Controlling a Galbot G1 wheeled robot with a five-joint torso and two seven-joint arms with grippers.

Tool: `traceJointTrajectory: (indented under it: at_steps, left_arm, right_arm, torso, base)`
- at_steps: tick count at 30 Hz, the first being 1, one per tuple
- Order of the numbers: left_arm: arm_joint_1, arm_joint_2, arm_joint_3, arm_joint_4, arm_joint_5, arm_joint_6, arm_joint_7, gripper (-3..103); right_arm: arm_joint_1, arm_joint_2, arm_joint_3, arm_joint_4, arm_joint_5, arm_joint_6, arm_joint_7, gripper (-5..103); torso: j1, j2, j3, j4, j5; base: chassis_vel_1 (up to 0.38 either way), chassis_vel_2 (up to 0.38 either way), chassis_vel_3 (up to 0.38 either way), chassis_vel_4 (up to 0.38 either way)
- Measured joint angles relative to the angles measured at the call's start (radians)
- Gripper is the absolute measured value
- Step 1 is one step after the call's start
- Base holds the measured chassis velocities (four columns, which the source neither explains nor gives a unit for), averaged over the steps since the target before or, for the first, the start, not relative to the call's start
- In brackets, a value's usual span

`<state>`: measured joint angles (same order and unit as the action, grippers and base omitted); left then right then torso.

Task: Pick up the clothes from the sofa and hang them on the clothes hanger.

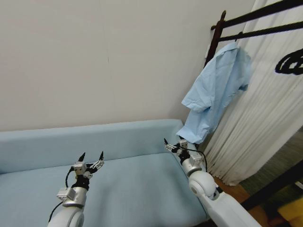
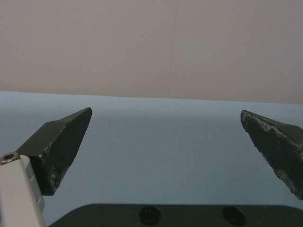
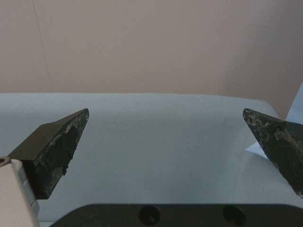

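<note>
A light blue shirt (image 1: 215, 92) hangs from the dark wooden clothes rack (image 1: 255, 21) at the right, its hem draping down to the sofa's right end; a sliver of the shirt (image 3: 298, 106) shows in the right wrist view. The pale blue sofa (image 1: 118, 142) stretches across the lower part of the head view with no clothes on its seat. My left gripper (image 1: 91, 156) hovers open over the seat's left middle, nothing between its fingers (image 2: 61, 146). My right gripper (image 1: 171, 142) is open just below the shirt's hem, its fingers (image 3: 52, 151) holding nothing.
A white curtain (image 1: 255, 127) hangs behind the rack at the right. A plain wall (image 1: 94, 56) rises behind the sofa. Wooden floor and a dark bar (image 1: 274, 184) show at the lower right beyond the sofa's end.
</note>
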<state>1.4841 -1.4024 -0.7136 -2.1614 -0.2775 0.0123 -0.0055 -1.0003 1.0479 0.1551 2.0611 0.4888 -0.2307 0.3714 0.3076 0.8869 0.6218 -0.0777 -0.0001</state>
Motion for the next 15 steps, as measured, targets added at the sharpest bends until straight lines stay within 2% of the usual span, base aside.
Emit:
traceJointTrajectory:
  at_steps: [4, 6, 8, 15]
  left_arm:
    - [0.015, -0.029, -0.002, -0.002, 0.011, 0.003, 0.02, 100]
    - [0.033, -0.041, -0.004, -0.015, 0.019, 0.014, 0.033, 100]
    - [0.045, -0.051, -0.004, -0.023, 0.019, 0.017, 0.037, 100]
    - [0.08, -0.081, -0.003, -0.025, 0.036, 0.003, 0.038, 100]
  right_arm:
    - [-0.026, 0.046, 0.021, 0.027, 0.025, -0.028, -0.024, 100]
    - [-0.045, 0.06, 0.041, 0.032, 0.025, -0.031, -0.084, 100]
    - [-0.059, 0.061, 0.047, 0.032, 0.011, -0.024, -0.116, 100]
    - [-0.114, 0.064, 0.071, 0.033, -0.042, -0.005, -0.148, 100]
  torso:
    - [0.0, 0.0, 0.0, -0.0003, 0.0]
    - [0.0, 0.0, 0.0, -0.0002, 0.0001]
    - [0.0, 0.0, 0.0, -0.0002, 0.0001]
    - [0.0, 0.0, 0.0, -0.0002, 0.0002]
  base:
    - [0.0, 0.0, 0.0, 0.0]
    - [0.0, 0.0, 0.0, 0.0]
    - [0.0, 0.0, 0.0, 0.0]
    - [0.0, 0.0, 0.0, 0.0]
